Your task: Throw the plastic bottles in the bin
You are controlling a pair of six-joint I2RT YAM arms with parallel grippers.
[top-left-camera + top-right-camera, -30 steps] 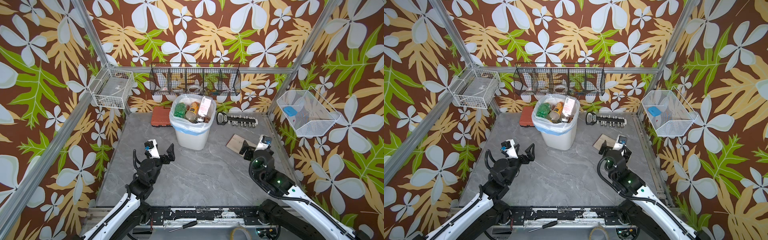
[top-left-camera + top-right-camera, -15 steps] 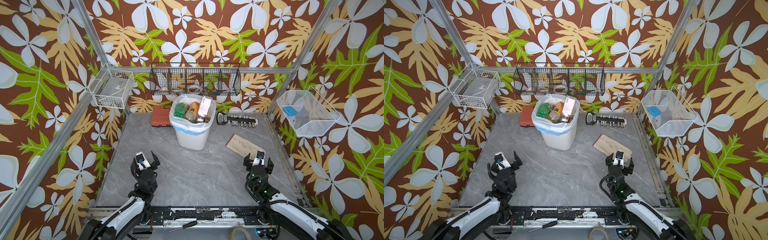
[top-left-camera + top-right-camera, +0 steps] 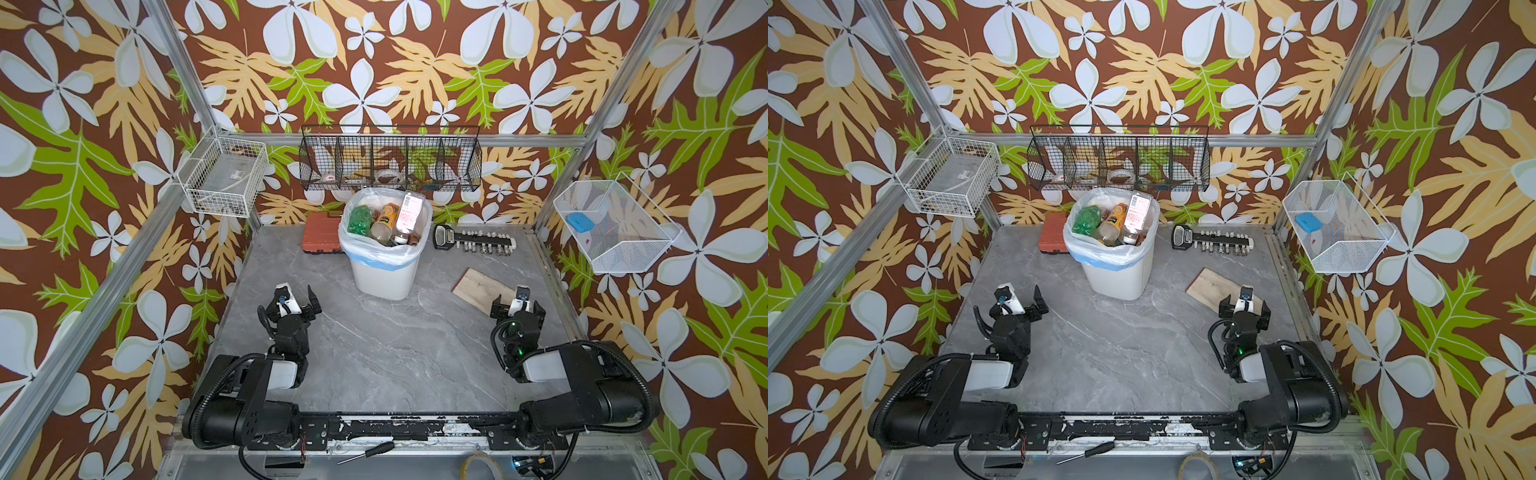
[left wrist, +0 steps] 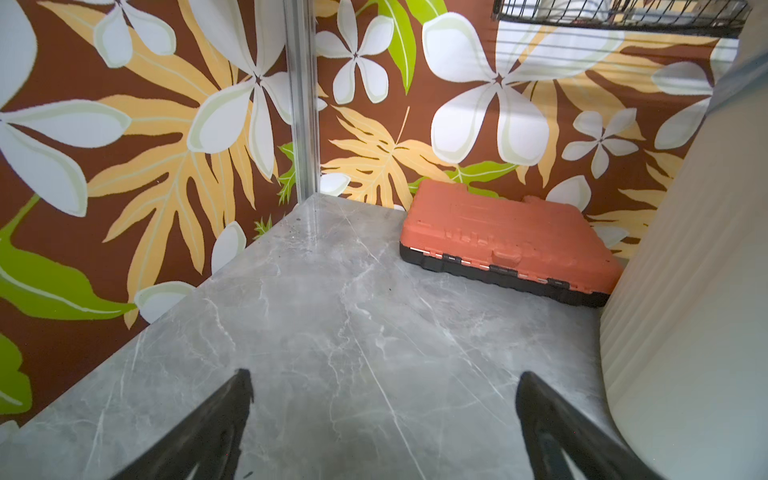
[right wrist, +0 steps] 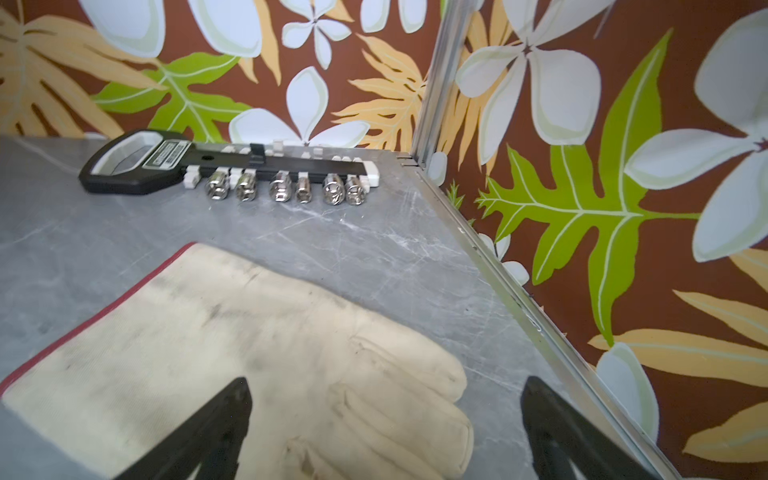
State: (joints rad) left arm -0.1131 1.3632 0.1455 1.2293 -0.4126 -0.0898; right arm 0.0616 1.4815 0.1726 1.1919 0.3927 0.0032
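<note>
Workcell from above, left to right. White wire basket (image 3: 224,176) hangs on the left wall. Left gripper (image 3: 293,297) is above the grey table (image 3: 395,353) near its left edge, jaws spread wide and empty. In its wrist view the gripper (image 4: 384,376) faces the back left corner, with bare tabletop ahead and the bin wall close on one side. Orange case (image 4: 511,245) lies flat at the back wall, just beside the bin (image 3: 384,274); whether the two touch cannot be told. Bin stands upright at back centre, bag-lined, below the black wire basket (image 3: 390,160). Bottles (image 3: 384,226) lie inside the bin, heaped to the rim: one green, one orange-labelled, one clear with a pink label rising above the bag. Socket rail (image 3: 473,241) lies flat to the right of the bin, apart from it. Glove (image 5: 257,345) lies flat between bin and right gripper (image 3: 517,303), its finger end beneath that gripper; contact cannot be told. Right gripper jaws are spread wide, empty. Mesh basket (image 3: 615,232) hangs on the right wall. Screwdriver (image 3: 365,452) lies on the front ledge, below the arm bases
</note>
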